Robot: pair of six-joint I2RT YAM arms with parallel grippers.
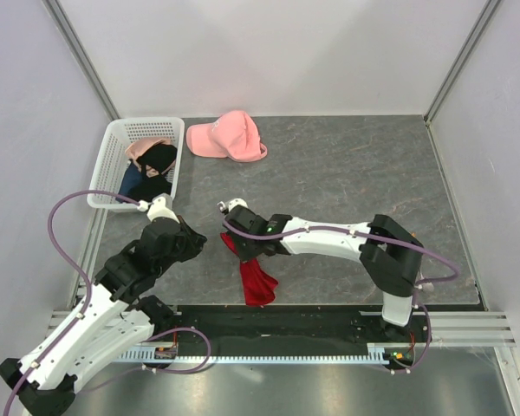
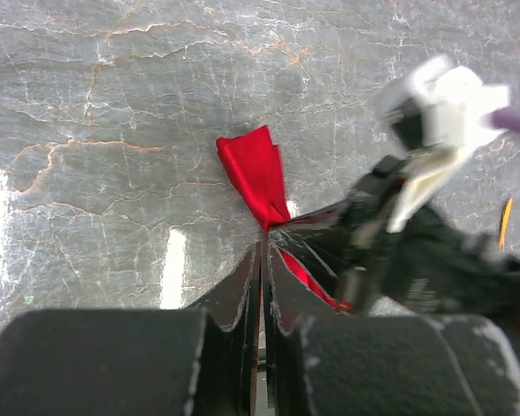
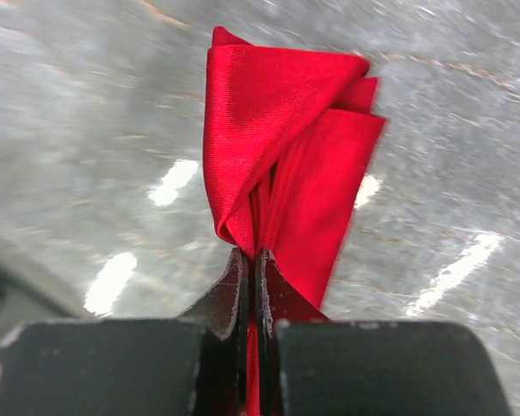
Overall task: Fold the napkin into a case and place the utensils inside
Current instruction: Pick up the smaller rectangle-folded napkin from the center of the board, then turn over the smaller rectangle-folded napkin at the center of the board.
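The red napkin (image 1: 259, 282) is bunched and lifted near the table's front middle, its lower part hanging toward the front edge. My right gripper (image 1: 242, 249) is shut on gathered folds of it; in the right wrist view the napkin (image 3: 277, 130) fans out beyond the closed fingertips of the right gripper (image 3: 251, 256). My left gripper (image 1: 204, 244) is just left of it. In the left wrist view the left gripper (image 2: 264, 236) is shut, and the napkin (image 2: 253, 172) narrows at the right gripper's tips. One thin orange utensil (image 2: 505, 222) shows behind the right arm.
A white basket (image 1: 109, 152) with black, blue and pink garments stands at the back left. A pink cap (image 1: 228, 137) lies beside it. Pale walls close in the table's sides and back. A black rail (image 1: 329, 322) runs along the front edge.
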